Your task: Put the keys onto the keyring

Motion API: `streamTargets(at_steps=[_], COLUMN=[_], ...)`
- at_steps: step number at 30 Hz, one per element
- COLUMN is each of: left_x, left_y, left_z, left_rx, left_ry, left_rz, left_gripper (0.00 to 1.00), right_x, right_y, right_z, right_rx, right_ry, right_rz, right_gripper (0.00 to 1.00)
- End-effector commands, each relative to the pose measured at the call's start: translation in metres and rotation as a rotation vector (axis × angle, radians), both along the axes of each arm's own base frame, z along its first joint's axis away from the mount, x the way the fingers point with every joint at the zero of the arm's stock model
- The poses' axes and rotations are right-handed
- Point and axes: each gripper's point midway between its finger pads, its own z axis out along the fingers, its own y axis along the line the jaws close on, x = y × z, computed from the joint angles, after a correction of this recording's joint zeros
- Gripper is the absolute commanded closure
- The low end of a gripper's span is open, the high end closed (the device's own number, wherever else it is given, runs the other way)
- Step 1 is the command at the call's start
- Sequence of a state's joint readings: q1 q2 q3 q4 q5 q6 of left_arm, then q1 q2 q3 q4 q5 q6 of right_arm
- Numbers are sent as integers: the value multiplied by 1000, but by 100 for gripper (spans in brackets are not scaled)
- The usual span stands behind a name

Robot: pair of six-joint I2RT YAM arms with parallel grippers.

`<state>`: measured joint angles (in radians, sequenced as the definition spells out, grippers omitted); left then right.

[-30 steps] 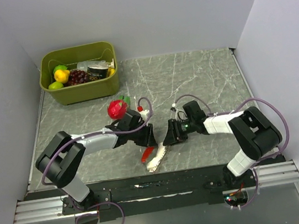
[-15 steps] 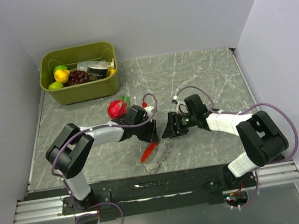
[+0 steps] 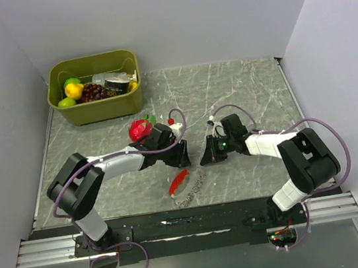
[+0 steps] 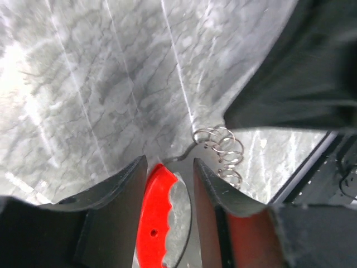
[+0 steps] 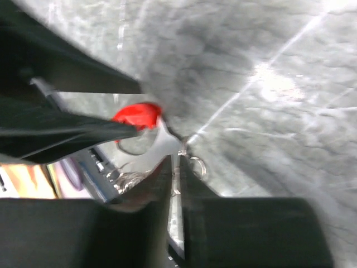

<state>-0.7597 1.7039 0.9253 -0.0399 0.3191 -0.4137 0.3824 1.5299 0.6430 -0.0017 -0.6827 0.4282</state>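
The keyring point(image 3: 180, 180) lies on the table point(image 3: 246, 91), just below the tips of the left gripper point(image 3: 184, 162) and the right gripper point(image 3: 207, 159), on the side of the arm bases. Seen from the left wrist, one end of it sits in the gap between this gripper's fingers point(image 4: 120, 192), and the other end lies beyond the tips. The two grippers point toward each other, near but apart. The strawberry toy point(image 3: 140, 130) is just behind the left gripper. The bin point(image 3: 102, 109) stands well behind it, to the far left.

One keyring point(image 3: 178, 181), one strawberry point(image 3: 140, 130), one bin point(image 3: 105, 109)
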Motion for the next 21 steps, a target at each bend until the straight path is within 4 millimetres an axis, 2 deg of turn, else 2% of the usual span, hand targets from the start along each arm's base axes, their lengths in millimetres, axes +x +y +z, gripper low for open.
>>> streamTargets(at_steps=[1,2,6,9,16,21], left_x=[15,18,19,18,14,9], left_y=[0,5,7,4,-9,-17], left_z=[44,44,57,65,50,42], left_rx=[-84,-77,-109,-145,-147,-148], left_ry=[-133,-151,-188,-190,-85,-36], left_rz=[64,88,109,115,101,89], left_gripper=[51,50,46,43,42,44], right_x=[11,12,13,9,-2,-4], right_y=[-14,-15,-22,-17,10,17], right_z=[-16,-18,-24,-27,-26,-21], right_rx=[-109,-126,-190,-215,-175,-141], right_ry=[-4,-2,-6,-4,21,19], right_rz=[-43,-43,-63,-35,22,32], right_gripper=[96,100,100,100,100,100])
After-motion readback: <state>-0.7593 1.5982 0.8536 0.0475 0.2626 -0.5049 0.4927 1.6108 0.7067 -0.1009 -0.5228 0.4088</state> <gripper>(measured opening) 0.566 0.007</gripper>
